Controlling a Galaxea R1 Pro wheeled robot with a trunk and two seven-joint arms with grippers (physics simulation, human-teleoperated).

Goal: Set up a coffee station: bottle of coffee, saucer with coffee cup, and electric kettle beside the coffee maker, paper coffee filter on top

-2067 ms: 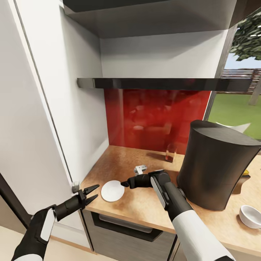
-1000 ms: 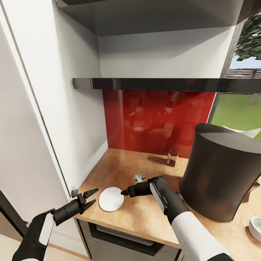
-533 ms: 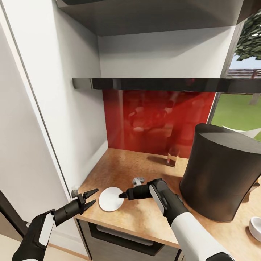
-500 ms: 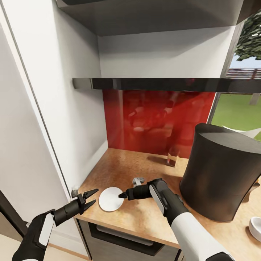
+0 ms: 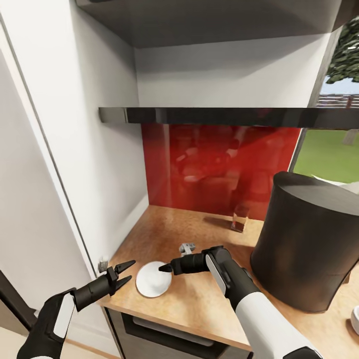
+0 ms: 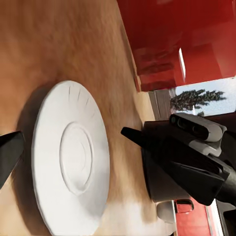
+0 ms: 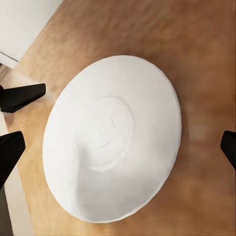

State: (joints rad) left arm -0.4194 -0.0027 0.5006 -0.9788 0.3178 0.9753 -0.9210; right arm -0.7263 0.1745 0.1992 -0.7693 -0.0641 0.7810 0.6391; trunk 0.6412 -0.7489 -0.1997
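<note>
The right gripper [image 5: 163,268] has its black fingertips at the near-right rim of the saucer [image 5: 154,279], a small flat round white plate lying on the light beige wood-grain countertop [image 5: 199,299] close to its front edge. The fingers stand wide apart: in the head view they read as one dark point, but the right wrist view gives a tip at either side edge of the picture, with the saucer [image 7: 113,137] between them. The left gripper [image 5: 123,273] sits just off the saucer's opposite side, at the counter's front corner, its two pointed fingers clearly apart and holding nothing; the left wrist view looks across the saucer [image 6: 71,157] at the right gripper [image 6: 129,133] facing it.

The step in hand appears to be picking up the saucer. A thin plate lying flat gives little to bite on, so a good grasp would set one finger over the rim and the other under it, perhaps after sliding the plate slightly past the counter edge. The squeeze should be firm, since glazed ware is likely to slip.

Right of the saucer, well apart, stands the tall dark cylindrical coffee maker [image 5: 309,244]; a small glass jar [image 5: 241,219] stands by the glossy red backsplash [image 5: 219,164]. Above hangs the thin black glossy kitchen shelf [image 5: 224,115].
</note>
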